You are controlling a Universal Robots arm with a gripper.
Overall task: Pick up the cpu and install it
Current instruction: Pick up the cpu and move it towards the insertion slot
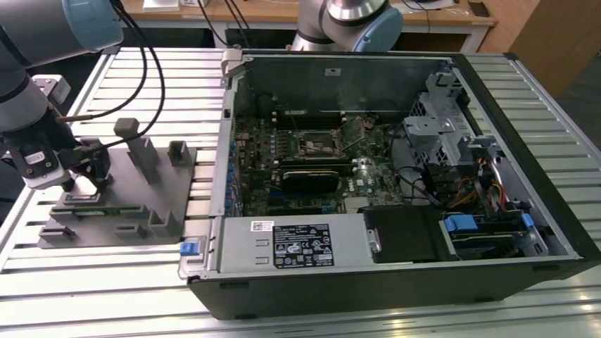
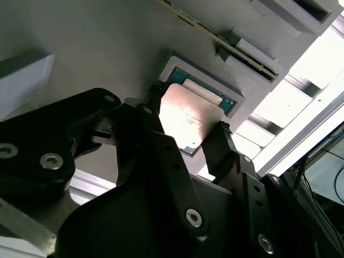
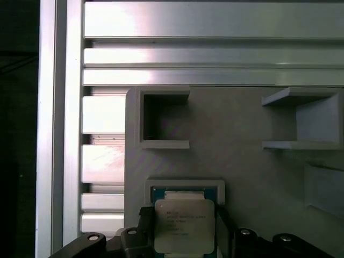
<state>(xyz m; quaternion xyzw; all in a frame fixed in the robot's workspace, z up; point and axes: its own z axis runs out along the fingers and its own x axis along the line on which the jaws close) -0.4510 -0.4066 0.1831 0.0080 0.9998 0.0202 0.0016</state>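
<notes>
Gripping one cpu (image 2: 183, 121) | one gripper (image 2: 188, 110) clamped both sides | one grey holder (image 3: 242, 166)

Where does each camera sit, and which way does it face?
Exterior view: off the arm, raised, looking down on the open computer case and grey fixture; shows the arm and end effector at the exterior view's left.
Second wrist view: on the wrist, looking slantwise along the end effector at the cpu.
First wrist view: on the wrist, looking straight down onto the fixture.
Shared: both wrist views show the end effector shut on the cpu.
</notes>
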